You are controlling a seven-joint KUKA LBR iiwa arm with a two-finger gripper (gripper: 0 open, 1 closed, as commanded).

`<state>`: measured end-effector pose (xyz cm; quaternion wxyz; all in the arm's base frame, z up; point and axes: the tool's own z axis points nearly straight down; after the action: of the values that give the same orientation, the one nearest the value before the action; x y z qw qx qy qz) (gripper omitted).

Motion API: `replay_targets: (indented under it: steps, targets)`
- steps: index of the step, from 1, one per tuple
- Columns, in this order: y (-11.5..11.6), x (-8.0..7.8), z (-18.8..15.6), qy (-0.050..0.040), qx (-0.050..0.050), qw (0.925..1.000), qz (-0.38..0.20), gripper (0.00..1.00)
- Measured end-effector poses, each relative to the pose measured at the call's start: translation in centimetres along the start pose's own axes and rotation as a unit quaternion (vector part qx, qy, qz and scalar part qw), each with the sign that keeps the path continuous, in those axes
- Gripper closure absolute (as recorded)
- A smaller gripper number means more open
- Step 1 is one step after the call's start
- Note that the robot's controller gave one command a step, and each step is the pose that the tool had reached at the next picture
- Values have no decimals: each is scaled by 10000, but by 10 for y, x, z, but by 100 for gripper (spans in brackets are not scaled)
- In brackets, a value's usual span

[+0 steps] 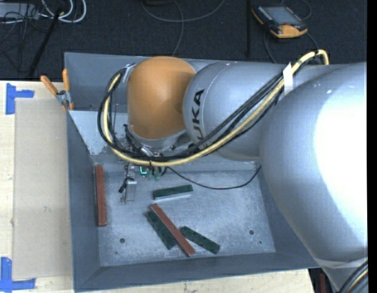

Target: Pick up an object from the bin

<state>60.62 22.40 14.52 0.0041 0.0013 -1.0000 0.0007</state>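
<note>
the grey metal bin (85, 237) holds 5 small flat things, all lying loose on its speckled floor. 2 of them are long reddish-brown flat strips. the left reddish-brown strip (100, 195) lies close along the bin's left wall, running from near to far. the slanted reddish-brown strip (171, 230) lies on a diagonal in the near middle. the other 3 are dark green flat bars. the upper dark green bar (172, 192) lies almost level in the middle of the floor, apart from the rest. the second dark green bar (158, 228) lies against the left edge of the slanted strip, on the same diagonal and touching it. the third dark green bar (201, 239) lies on the slanted strip's right side, with its left end meeting that strip. the silver arm (310, 139) reaches in from the right, with its rounded orange wrist cover (157, 96) and looped yellow and black cables (176, 159) over the far half of the bin. below them the gripper (127, 188) hangs low over bare floor, between the left reddish-brown strip and the upper dark green bar, just beside both. i cannot tell whether it is spread or pressed together.
</note>
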Motion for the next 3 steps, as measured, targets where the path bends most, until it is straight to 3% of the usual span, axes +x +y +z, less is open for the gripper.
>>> replay_targets:
  steps: [1,2,3]
  targets:
    - [-88,8,67,-7,13,9977,-672,0]
    - [-144,5,70,-33,11,9987,-507,0]
    - [-140,5,69,-37,-8,9987,-516,100]
